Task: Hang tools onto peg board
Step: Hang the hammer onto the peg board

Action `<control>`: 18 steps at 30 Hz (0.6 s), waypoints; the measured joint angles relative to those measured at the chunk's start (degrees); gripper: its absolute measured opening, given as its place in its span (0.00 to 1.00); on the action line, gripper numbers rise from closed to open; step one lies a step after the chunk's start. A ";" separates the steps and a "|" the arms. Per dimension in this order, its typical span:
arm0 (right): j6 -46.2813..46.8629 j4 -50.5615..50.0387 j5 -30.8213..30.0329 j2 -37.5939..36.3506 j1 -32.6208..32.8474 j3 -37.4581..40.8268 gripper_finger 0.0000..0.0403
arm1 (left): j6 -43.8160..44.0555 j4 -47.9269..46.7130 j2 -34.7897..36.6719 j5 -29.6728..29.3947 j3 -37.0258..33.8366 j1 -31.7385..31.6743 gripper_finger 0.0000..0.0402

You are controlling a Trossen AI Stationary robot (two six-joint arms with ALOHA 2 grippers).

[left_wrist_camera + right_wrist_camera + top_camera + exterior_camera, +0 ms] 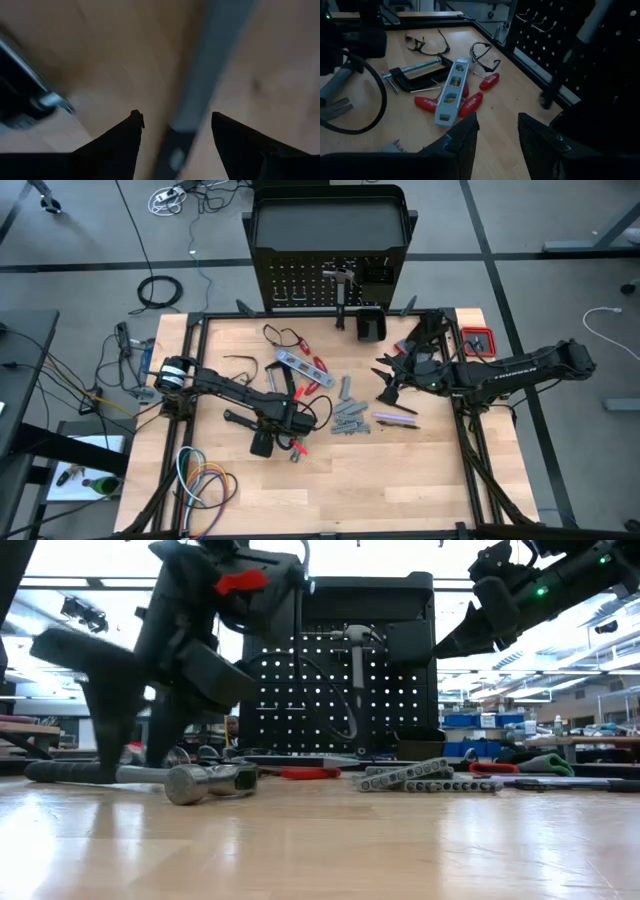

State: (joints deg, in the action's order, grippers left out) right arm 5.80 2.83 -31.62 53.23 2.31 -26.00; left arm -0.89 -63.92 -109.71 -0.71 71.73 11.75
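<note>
Left to right across the table. The left gripper [263, 442] is low over the board's left-centre, fingers [125, 135] spread and pointing down, straddling the grey handle of a hammer [200, 781] that lies flat on the wood; in the left wrist view the handle runs between the two fingers without either yet pressing on it, so the grip looks unmade. The low view shows the hammer's steel head resting on the table just beside the lowered arm. Near centre lie the untouched tools: a black C-clamp [415, 75], a silver level [451, 92] lying over red-handled hex keys, and a cluster of grey plastic strips with holes. Behind them stands the peg board [300, 280], with one hammer [355, 640] already hung by its head. To the right, the right gripper [388, 380] hangs raised above the table, fingers parted and holding nothing, facing the level and the peg board. Judged step: picking up a second hammer, with most tools yet to hang. The next move calls for closing squarely on the handle, lifting it level, and carrying it to a free hook without striking the hung hammer.
</note>
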 joint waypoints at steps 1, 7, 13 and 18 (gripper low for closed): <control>0.00 0.03 0.00 0.00 0.00 0.00 0.37 | -0.20 0.95 0.00 -0.05 -0.72 0.00 0.59; 0.00 0.09 -0.02 0.00 0.00 0.00 0.37 | -0.16 5.86 0.39 0.35 -5.81 0.38 0.49; -0.01 0.20 -0.11 0.00 0.00 -0.02 0.37 | 1.30 7.55 0.52 -4.88 -6.70 2.28 0.15; -0.02 0.05 -0.31 0.00 0.00 -0.02 0.37 | 5.92 7.12 0.42 -14.71 -3.37 3.98 0.15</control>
State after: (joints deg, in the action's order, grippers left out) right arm 5.78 2.88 -31.92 53.23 2.31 -26.02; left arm 5.04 -56.80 -109.30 -15.42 68.36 15.72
